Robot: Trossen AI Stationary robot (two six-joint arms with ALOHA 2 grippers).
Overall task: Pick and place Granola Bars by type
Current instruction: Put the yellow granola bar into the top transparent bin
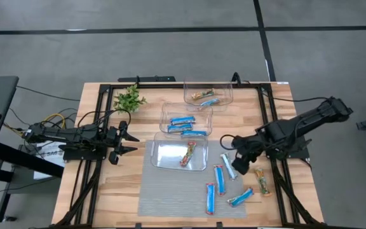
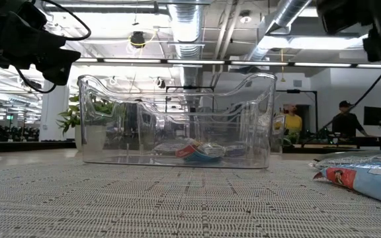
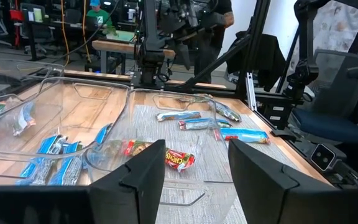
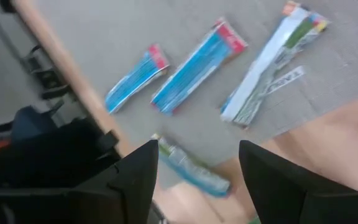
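Observation:
Three clear bins stand in a row from far to near. The far bin (image 1: 207, 94) holds an orange-brown bar, the middle bin (image 1: 186, 119) holds blue bars, and the near bin (image 1: 180, 154) holds a red multicolour bar (image 3: 179, 159). Loose bars lie flat on the grey mat: two blue ones (image 1: 219, 179) (image 1: 210, 197), a pale silvery one (image 1: 228, 165) and another (image 1: 241, 197). An orange-brown bar (image 1: 261, 181) lies on the wood. My right gripper (image 1: 227, 147) hovers open above the loose bars (image 4: 197, 65). My left gripper (image 1: 127, 142) is open and waits left of the near bin.
A small green plant (image 1: 129, 98) stands at the table's far left. The grey mat (image 1: 170, 197) covers the near middle of the table. Black frame rails run along the table's left and right sides. People sit at desks in the room beyond.

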